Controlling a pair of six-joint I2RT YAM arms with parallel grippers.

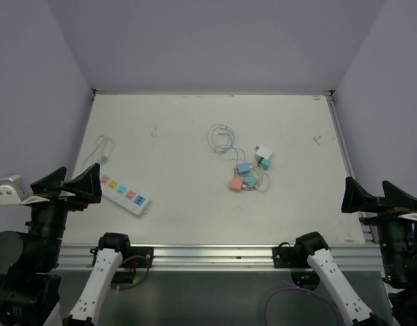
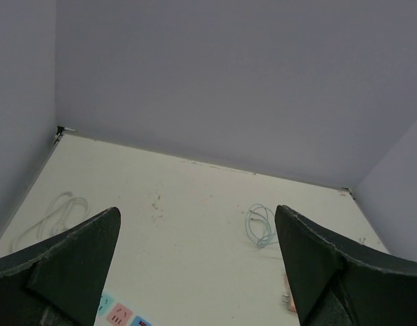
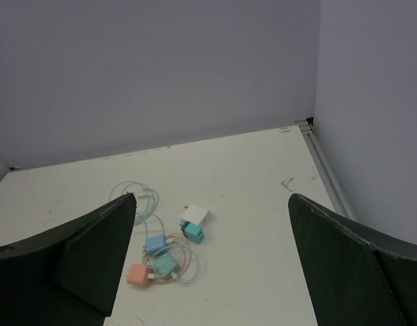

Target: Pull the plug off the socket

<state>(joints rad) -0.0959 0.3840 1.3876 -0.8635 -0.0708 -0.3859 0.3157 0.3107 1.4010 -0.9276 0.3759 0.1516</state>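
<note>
A: Where is the power strip [image 1: 125, 195] lying?
B: Well left of the charger cluster [image 1: 251, 171].
A: And the grippers?
B: The left gripper [image 2: 196, 209] and the right gripper [image 3: 212, 197] are both gaping wide, gripping nothing, far either side of that cluster.

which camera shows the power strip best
Top external: nearly the whole power strip is in view. Left wrist catches only a few coloured outlets at its bottom edge; right wrist shows none of it.

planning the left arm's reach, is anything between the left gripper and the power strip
Nothing visible does. The open left gripper hangs right at the left end of the power strip. The pile of chargers and cables lies apart, off to its right.
</note>
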